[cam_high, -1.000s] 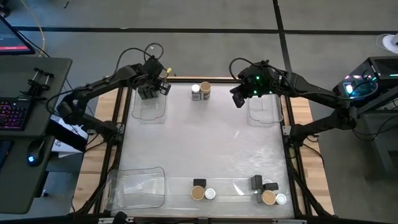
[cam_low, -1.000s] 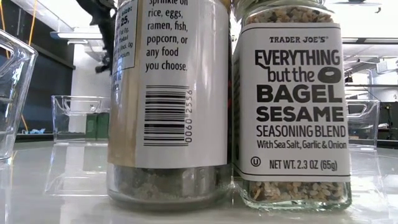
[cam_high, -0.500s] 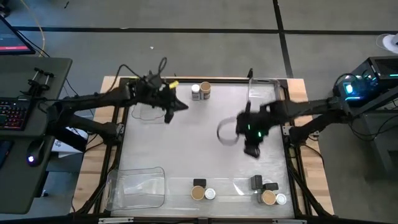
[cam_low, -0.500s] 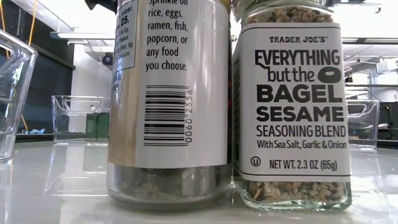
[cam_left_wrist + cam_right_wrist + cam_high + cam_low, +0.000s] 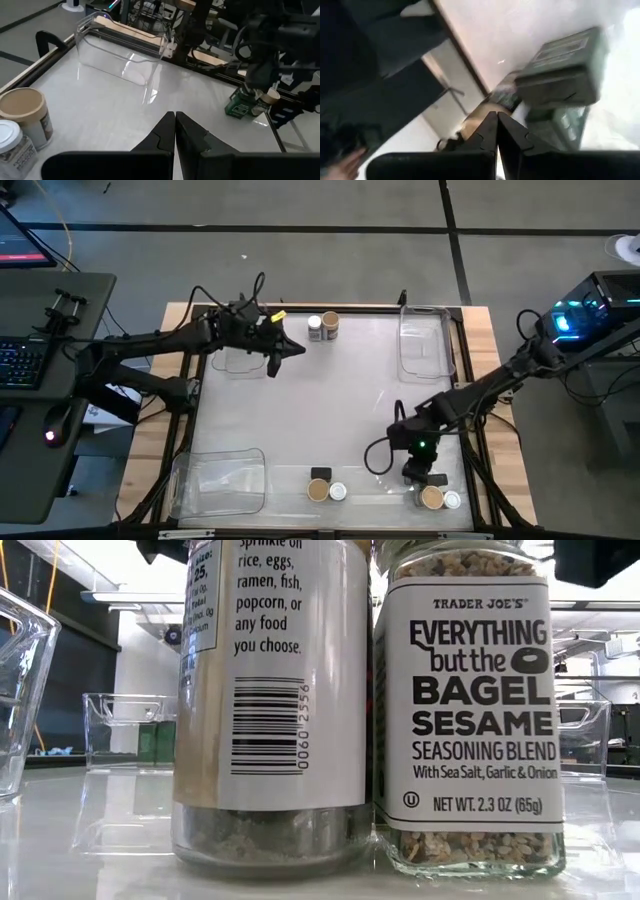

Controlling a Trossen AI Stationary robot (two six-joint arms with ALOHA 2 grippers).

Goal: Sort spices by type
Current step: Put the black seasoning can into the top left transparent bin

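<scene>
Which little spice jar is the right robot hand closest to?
The right gripper hangs over the group at the table's near right corner, closest to the black boxy tin there. The tan-topped jar and white-topped jar sit just in front of it.

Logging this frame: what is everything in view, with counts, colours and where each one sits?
white-topped jars: three, white lids; one at the table's top edge in the high view, two at its bottom edge.
tan-topped jars: three, tan lids; each beside a white-topped jar.
black boxy containers: at least two, dark; bottom edge, one in the middle group, one by the right group.
clear plastic bins: three plainly seen, clear; top left, top right and bottom left corners.
table: one, white top, wooden frame.
keyboard: one, dark; desk left of the table.
left pincer: shut, by the top left bin.
right pincer: shut, over the bottom right group.
</scene>
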